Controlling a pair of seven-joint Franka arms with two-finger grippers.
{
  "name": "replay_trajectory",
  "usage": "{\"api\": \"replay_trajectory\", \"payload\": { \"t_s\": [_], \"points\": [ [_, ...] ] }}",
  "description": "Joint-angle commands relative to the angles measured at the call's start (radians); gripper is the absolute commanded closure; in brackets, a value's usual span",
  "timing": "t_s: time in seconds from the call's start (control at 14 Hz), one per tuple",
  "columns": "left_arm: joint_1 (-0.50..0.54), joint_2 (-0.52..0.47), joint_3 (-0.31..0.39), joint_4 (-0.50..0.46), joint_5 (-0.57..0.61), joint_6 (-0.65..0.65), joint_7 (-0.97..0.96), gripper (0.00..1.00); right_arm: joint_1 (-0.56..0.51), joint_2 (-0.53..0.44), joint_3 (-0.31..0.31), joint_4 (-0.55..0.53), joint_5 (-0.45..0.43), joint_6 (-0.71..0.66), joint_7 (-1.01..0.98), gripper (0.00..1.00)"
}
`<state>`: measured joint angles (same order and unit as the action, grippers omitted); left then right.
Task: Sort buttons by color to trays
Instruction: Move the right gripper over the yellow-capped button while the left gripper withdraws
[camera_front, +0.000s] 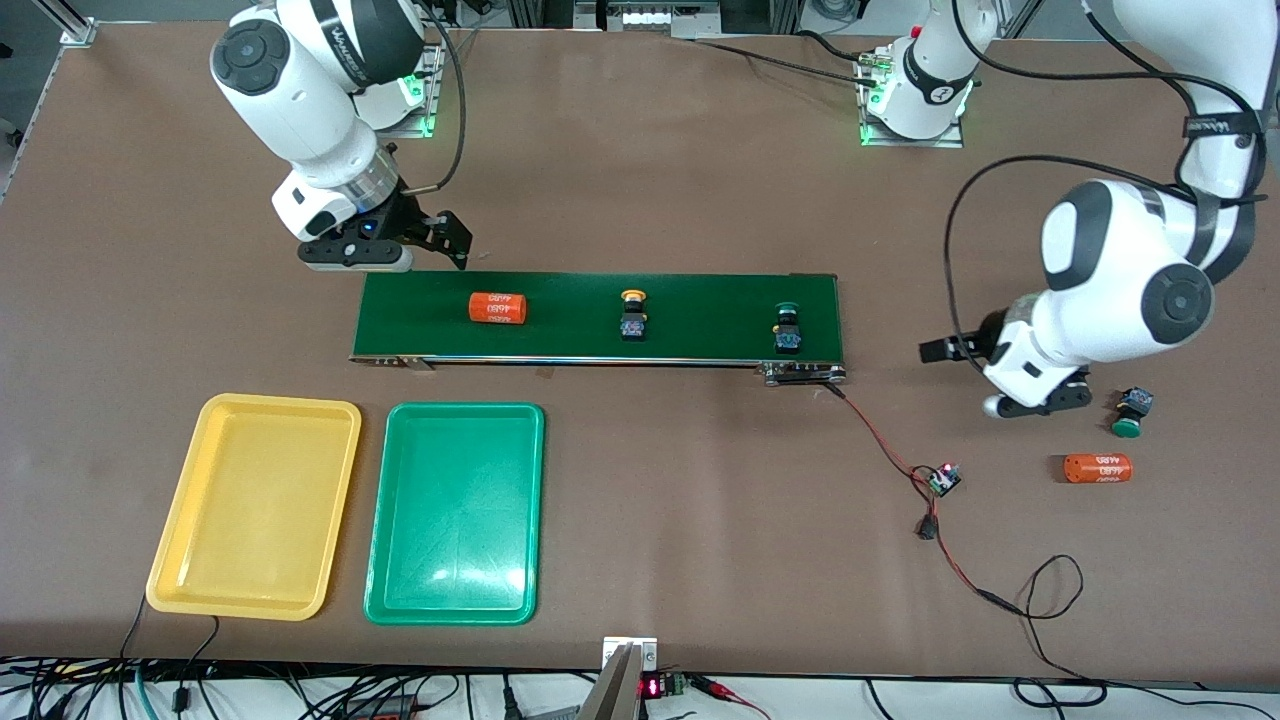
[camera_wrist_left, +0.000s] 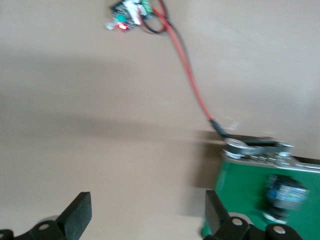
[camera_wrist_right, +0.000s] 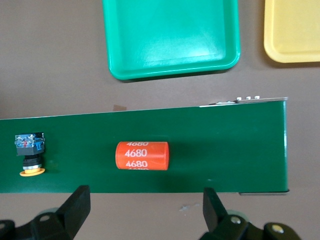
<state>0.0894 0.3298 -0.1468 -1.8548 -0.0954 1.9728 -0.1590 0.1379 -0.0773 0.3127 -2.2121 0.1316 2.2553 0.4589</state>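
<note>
On the long dark-green belt (camera_front: 700, 300) stand a yellow-capped button (camera_front: 633, 313) (camera_wrist_right: 31, 152) and a green-capped button (camera_front: 788, 328) (camera_wrist_left: 285, 197). Another green button (camera_front: 1132, 412) lies on the table by the left arm. The yellow tray (camera_front: 255, 505) (camera_wrist_right: 290, 57) and green tray (camera_front: 455, 512) (camera_wrist_right: 172, 70) sit empty, nearer the front camera than the belt. My left gripper (camera_front: 950, 352) (camera_wrist_left: 147, 202) hangs open and empty over bare table beside the belt's end. My right gripper (camera_front: 450, 238) (camera_wrist_right: 146, 197) is open and empty by the belt's other end, close to an orange cylinder.
One orange cylinder (camera_front: 498, 307) (camera_wrist_right: 142, 155) with white print lies on the belt, another (camera_front: 1097, 468) on the table at the left arm's end. A small circuit board (camera_front: 943, 478) (camera_wrist_left: 127, 15) with red and black wires runs from the belt's end.
</note>
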Motion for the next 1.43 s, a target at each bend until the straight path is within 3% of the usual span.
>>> {"api": "replay_trajectory", "payload": {
  "t_s": [0.0, 0.22, 0.36, 0.72, 1.15, 1.36],
  "points": [
    [0.065, 0.064, -0.014, 0.022, 0.016, 0.047, 0.192, 0.0, 0.026, 0.039, 0.0, 0.014, -0.024, 0.024, 0.05, 0.0],
    [0.122, 0.092, -0.016, 0.031, 0.02, 0.112, 0.419, 0.0, 0.052, 0.066, 0.0, 0.014, -0.065, 0.038, 0.105, 0.0],
    [0.168, 0.145, -0.016, 0.112, 0.022, 0.107, 0.615, 0.0, 0.081, 0.088, 0.0, 0.015, -0.096, 0.043, 0.15, 0.0],
    [0.217, 0.192, -0.014, 0.196, 0.034, 0.109, 1.017, 0.0, 0.126, 0.131, 0.0, 0.015, -0.15, 0.072, 0.236, 0.0],
    [0.257, 0.337, -0.014, 0.416, 0.148, 0.11, 1.334, 0.0, 0.196, 0.2, 0.0, 0.028, -0.204, 0.132, 0.372, 0.0],
    [0.289, 0.367, -0.013, 0.417, 0.149, 0.113, 1.429, 0.0, 0.215, 0.232, 0.0, 0.061, -0.21, 0.132, 0.386, 0.0]
  ]
}}
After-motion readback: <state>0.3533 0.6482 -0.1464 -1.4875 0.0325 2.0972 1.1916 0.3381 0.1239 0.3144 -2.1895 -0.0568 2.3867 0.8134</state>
